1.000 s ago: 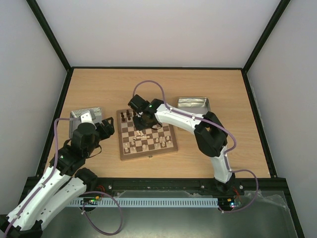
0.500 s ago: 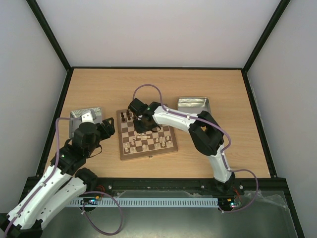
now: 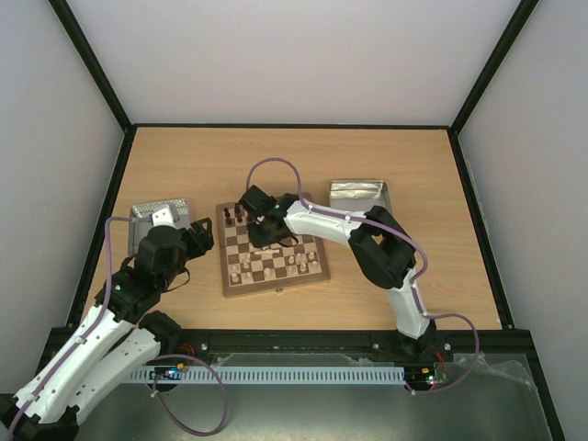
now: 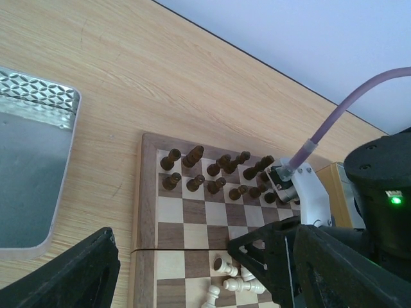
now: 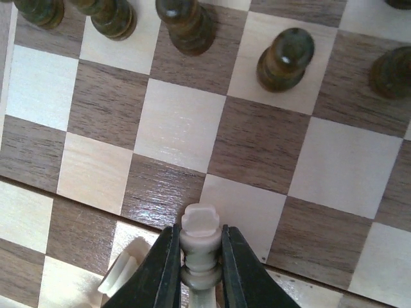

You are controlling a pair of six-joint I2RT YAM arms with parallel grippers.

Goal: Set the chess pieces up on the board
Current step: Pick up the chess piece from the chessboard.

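Note:
The board [image 3: 276, 288] lies mid-table, its checks filling the right wrist view [image 5: 173, 125]. My right gripper [image 5: 200, 260] is shut on a pale chess piece [image 5: 200, 240], pinched at the neck between both fingers, over the squares near the board's middle [image 3: 266, 228]. A second pale piece [image 5: 122, 273] lies on its side just left of it. In the left wrist view more pale pieces [image 4: 244, 284] lie toppled on the near half. My left gripper [image 4: 176, 269] is open, hovering off the board's left edge [image 3: 197, 241] with nothing between its fingers.
Dark brown chessmen [image 4: 192, 156] stand in two rows along the board's far edge. One metal tin [image 3: 161, 213] sits left of the board behind my left gripper, another [image 3: 358, 193] at the right. Black frame rails border the table.
My right gripper has closed onto the pale piece and shifted slightly toward the near side of the board. The left arm has barely moved.

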